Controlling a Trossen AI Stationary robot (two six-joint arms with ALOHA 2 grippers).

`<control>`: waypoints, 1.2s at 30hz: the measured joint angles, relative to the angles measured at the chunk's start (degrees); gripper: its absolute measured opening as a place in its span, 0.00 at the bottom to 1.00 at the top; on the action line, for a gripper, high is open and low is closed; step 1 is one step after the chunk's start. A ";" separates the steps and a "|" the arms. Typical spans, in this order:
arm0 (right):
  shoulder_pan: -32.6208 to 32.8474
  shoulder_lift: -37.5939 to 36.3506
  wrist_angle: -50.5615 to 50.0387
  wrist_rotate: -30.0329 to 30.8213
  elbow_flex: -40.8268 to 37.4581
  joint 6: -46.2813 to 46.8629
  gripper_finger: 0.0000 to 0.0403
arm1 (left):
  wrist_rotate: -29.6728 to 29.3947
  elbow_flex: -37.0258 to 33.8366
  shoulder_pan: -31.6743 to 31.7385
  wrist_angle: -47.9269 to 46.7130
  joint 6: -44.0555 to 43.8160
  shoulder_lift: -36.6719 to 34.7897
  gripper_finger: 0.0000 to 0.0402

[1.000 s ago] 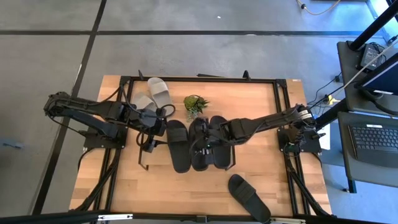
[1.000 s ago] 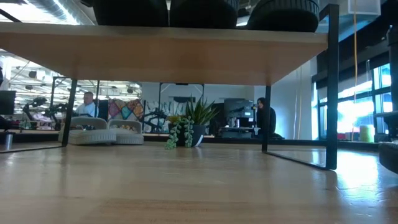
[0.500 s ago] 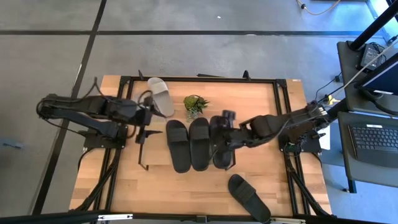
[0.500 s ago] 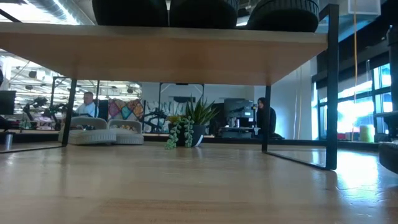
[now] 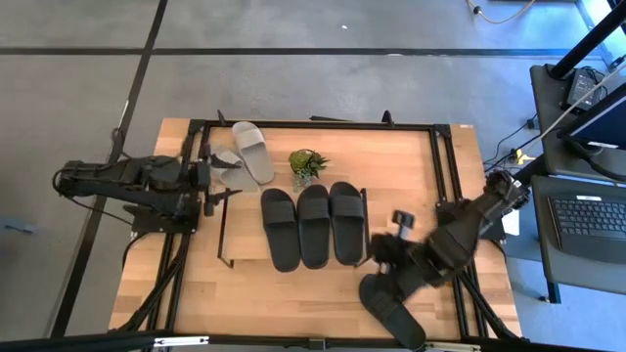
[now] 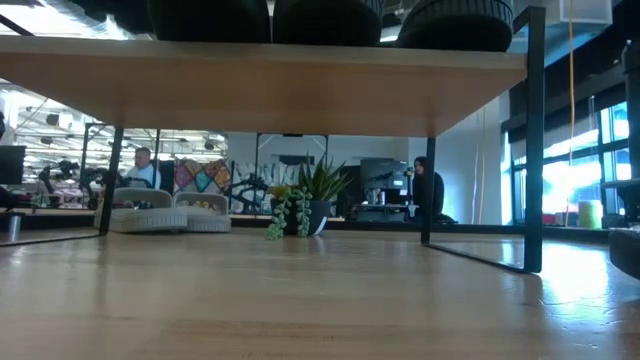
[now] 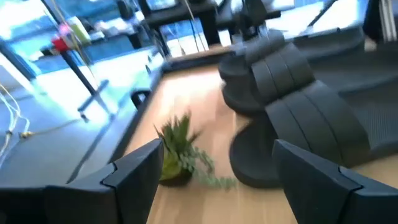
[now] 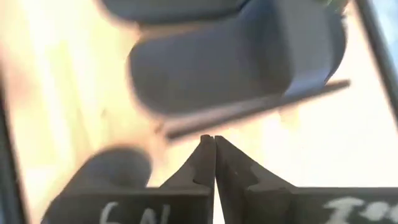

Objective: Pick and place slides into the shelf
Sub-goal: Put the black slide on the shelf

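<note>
Three black slides (image 5: 313, 226) lie side by side on the shelf (image 5: 245, 233), soles down on its board; the low view shows them (image 6: 330, 18) on top of the board (image 6: 270, 85). A fourth black slide (image 5: 391, 311) lies on the table near the front edge. Two light slides (image 5: 250, 150) lie at the far left. My right gripper (image 5: 380, 256) is shut and hovers between the shelf's right end and the fourth slide. My left gripper (image 5: 217, 191) is open, left of the shelf, with nothing between its fingers (image 7: 217, 180).
A small potted plant (image 5: 307, 163) stands behind the shelf, to the right of the light slides. The table's black rails (image 5: 442, 186) run along its edges. Bare wood shows in front of the shelf (image 5: 284, 298).
My right gripper has left the black slides on the shelf and swung toward the table's near right, turning as it went, to a spot above the lone black slide. My left gripper has drawn back from the shelf's left end toward the table's left edge, staying open.
</note>
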 joint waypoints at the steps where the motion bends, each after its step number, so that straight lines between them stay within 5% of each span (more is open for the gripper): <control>1: 1.47 0.00 -0.84 -0.65 -0.05 1.55 0.03 | -0.04 -0.31 0.19 0.48 0.00 -1.05 0.73; 9: 10.24 0.04 2.61 3.01 -8.56 12.99 0.02 | -5.42 -4.79 1.03 3.97 -0.17 -6.32 0.73; 19: 11.16 0.07 15.19 0.03 -22.99 14.37 0.08 | -5.62 -6.02 1.03 5.05 -2.16 -6.69 0.73; 36: 11.25 0.07 35.53 -10.64 -30.12 14.40 0.56 | -5.62 -6.02 1.03 5.17 -3.76 -6.69 0.73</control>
